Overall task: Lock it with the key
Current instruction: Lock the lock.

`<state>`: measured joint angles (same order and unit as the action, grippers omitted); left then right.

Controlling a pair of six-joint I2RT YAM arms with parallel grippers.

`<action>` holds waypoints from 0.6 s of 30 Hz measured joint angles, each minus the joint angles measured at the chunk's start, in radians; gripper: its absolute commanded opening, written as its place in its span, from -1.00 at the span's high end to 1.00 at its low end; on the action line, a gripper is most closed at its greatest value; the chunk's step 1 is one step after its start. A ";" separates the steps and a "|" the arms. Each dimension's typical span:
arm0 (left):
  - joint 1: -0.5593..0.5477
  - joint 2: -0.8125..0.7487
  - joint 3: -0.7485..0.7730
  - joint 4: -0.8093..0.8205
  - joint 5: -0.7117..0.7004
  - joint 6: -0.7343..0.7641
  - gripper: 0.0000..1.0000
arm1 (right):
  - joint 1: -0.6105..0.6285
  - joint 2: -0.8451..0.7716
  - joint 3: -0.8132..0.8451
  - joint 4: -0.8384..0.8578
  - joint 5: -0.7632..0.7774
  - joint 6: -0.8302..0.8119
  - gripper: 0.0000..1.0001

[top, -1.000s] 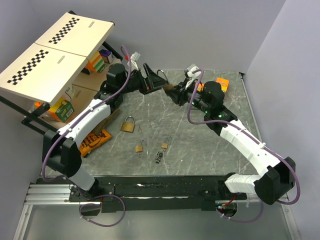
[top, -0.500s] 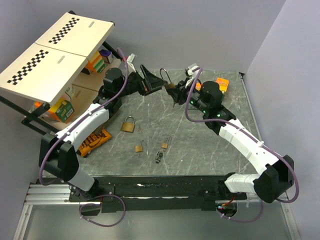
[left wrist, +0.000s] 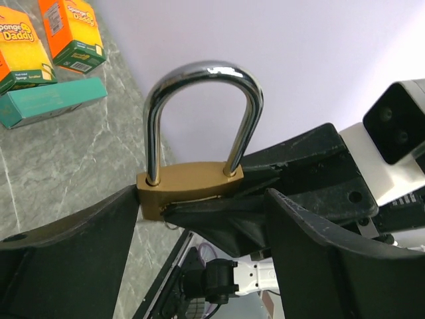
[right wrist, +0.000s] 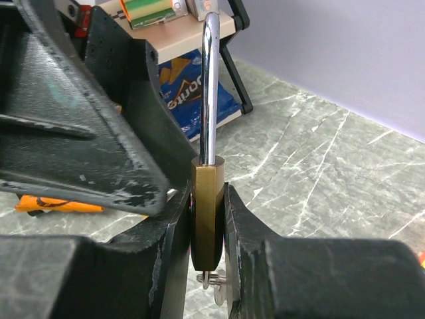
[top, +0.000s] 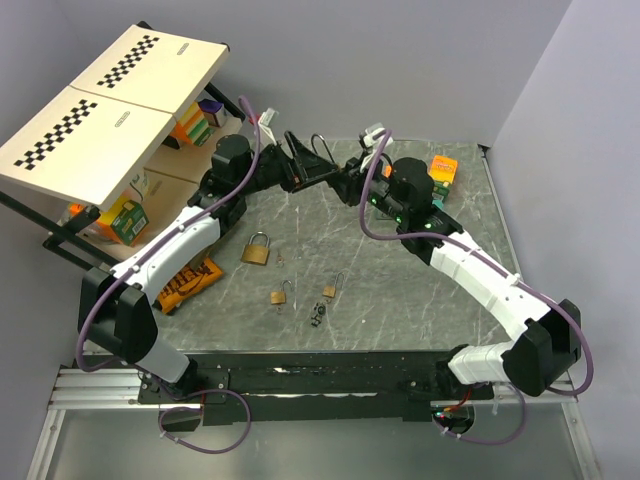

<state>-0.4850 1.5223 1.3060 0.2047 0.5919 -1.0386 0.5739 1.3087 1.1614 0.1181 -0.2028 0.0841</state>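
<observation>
The right gripper (right wrist: 207, 222) is clenched on the flat faces of a brass padlock with a steel shackle (left wrist: 192, 181), holding it upright above the far end of the grey marbled table (top: 390, 300). The left gripper (left wrist: 202, 199) is released, its 2 fingers spread wide either side of that padlock. The keys are at the underside of that padlock; a tiny dark-grey object lies on the table, well apart from both grippers, just beside a small brass padlock with a thin shackle (top: 330, 290).

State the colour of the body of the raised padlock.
The padlock body is brass-gold, under a shiny silver shackle; the left wrist view shows it best.
</observation>
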 measured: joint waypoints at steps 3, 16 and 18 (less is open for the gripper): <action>0.000 0.000 0.001 -0.001 -0.010 -0.005 -0.58 | 0.008 0.001 0.000 0.001 0.005 0.000 1.00; -0.009 0.039 0.008 0.014 -0.058 -0.045 -0.47 | 0.047 0.031 0.024 -0.001 0.074 0.011 1.00; -0.010 0.047 0.009 0.008 -0.070 -0.048 -0.41 | 0.051 0.043 0.029 -0.011 0.104 0.021 1.00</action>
<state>-0.4946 1.5688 1.3151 0.2131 0.5217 -1.0866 0.6250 1.3514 1.1900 0.1074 -0.0986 0.1047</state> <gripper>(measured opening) 0.739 0.275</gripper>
